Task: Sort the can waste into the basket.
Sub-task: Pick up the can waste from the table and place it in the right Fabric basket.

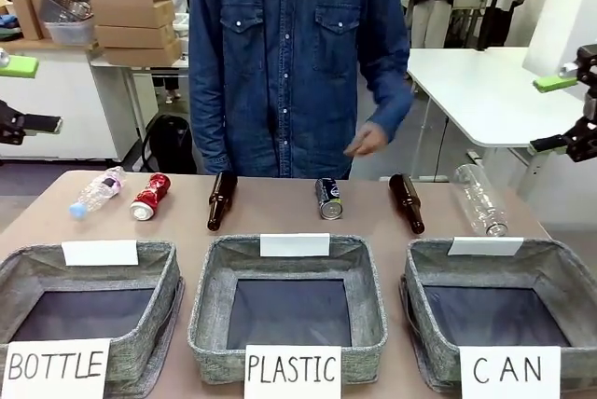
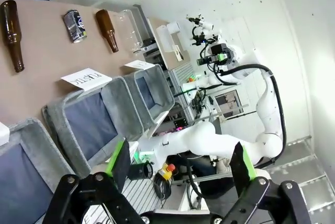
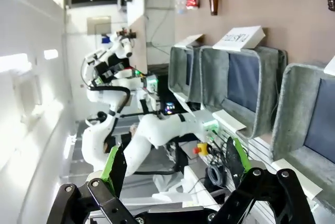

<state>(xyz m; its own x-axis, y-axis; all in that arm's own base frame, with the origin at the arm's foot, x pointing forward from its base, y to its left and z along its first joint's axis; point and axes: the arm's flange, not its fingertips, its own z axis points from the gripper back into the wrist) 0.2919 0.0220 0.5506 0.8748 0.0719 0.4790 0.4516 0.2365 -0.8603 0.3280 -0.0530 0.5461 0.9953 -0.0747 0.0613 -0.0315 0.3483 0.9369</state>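
Front view reference: the red can [image 1: 149, 197] and dark can [image 1: 328, 199] are laid along the counter's far edge, evidently for picking, the CAN basket [image 1: 550, 261] is set at its near right corner, and the left end effector [image 2: 180, 161] and right end effector [image 3: 175, 161] are held spread and empty.

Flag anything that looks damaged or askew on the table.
The red can looks slightly crushed, lying beside a clear plastic bottle at the left end of the table. Nothing has spilled.

I am showing glossy white rounded shells on my right arm [image 2: 209, 140] and left arm [image 3: 157, 130], a black cable [image 2: 280, 114] looping alongside. My left fingers [image 2: 119, 162] and right fingers [image 3: 115, 169] are showing black links, silver screws and green pads.
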